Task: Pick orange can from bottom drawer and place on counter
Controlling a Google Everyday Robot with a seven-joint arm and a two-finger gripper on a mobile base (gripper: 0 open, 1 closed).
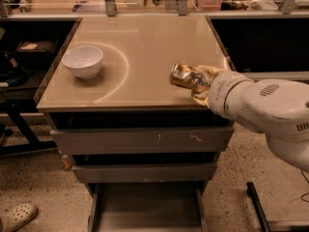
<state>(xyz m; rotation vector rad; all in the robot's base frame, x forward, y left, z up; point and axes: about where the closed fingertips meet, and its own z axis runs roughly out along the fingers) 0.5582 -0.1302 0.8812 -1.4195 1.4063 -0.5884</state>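
The orange can [186, 77], shiny orange-gold with a silver end, lies tilted on its side in my gripper [200, 81], which is shut on it. Both hang over the right front part of the beige counter [145, 47]; whether the can touches the surface I cannot tell. My white arm [260, 105] reaches in from the right and hides the gripper's rear. At the bottom of the view the bottom drawer [145, 209] stands pulled out, a shallow grey tray with a bare floor.
A white bowl [83, 61] sits on the counter's left side beside a pale arc mark. Two wider grey drawers [142, 139] stick out below the counter. Dark shelving flanks the cabinet. A pale shoe [17, 216] lies on the floor at lower left.
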